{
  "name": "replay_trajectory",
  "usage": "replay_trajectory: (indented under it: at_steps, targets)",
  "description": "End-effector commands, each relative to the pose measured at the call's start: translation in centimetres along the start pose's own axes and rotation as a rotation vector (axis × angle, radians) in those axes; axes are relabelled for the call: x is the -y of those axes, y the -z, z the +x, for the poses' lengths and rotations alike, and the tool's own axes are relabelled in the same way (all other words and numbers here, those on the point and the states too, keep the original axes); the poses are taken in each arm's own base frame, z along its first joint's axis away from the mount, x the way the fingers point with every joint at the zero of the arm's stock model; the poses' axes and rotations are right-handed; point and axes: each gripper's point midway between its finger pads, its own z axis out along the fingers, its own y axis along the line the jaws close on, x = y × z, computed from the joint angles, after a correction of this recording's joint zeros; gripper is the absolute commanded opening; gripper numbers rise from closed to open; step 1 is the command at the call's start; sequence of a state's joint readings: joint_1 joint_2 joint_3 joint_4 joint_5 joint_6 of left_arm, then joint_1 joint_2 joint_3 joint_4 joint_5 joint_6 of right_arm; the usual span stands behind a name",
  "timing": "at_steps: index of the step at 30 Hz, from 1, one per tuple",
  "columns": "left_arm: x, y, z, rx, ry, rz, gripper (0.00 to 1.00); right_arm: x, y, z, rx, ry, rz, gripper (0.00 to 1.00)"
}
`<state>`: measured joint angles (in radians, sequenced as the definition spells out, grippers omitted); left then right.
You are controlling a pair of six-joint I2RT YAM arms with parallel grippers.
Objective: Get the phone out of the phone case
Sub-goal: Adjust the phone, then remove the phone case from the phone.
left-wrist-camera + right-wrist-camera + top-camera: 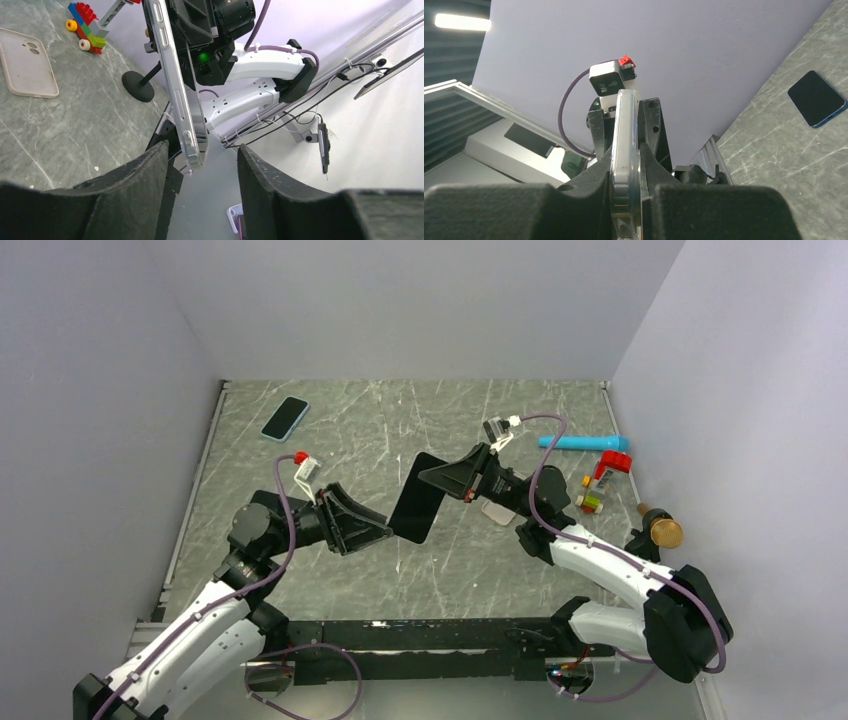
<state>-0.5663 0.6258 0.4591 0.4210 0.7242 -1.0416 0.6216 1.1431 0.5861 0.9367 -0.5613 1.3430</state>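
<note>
Nearest the arm bases, the left pincer stands partly open and holds nothing. Its two padded fingers are apart, with the bottom corner of the phone hanging in the gap, close against the left finger. Whether it actually touches I cannot tell.

The phone is in the air above the table, roughly flat with its screen up and a little tilted. It is wrapped in a clear phone case whose rim and side buttons show along the edge.

Just beyond, the right pincer is clamped narrowly across the cased phone's upper end, one finger on each flat face, and carries it alone.

The phone has not come out, so the step in hand looks like the handover before peeling. The next move probably calls for the left pincer to close on that lower corner, catching the case lip rather than both layers, while the right keeps firm (a clear, slick rim may slip).

Past the right pincer an empty case lies flat on the table, with toy bricks and a teal tube farther to its right. Well beyond the left pincer lies a blue phone. No brand or writing is readable.
</note>
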Motion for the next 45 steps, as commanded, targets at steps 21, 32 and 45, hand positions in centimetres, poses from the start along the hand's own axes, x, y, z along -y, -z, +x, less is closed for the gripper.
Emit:
replay_trajectory:
  at_steps: [21, 32, 45]
  targets:
    - [5.6, -0.6, -0.1, -0.103, -0.247, 0.401, 0.0, -5.1, -0.1, 0.2, -0.067, -0.091, -0.218, 0.0]
    - [0.8, -2.6, -0.5, -0.226, -0.381, 0.297, 0.0, -10.7, 1.1, 0.1, -0.1, -0.24, -0.485, 0.0]
    - [-4.6, -3.1, -0.7, -0.291, -0.486, 0.113, 0.0, -11.9, 0.3, 1.8, -0.136, -0.356, -0.558, 0.0]
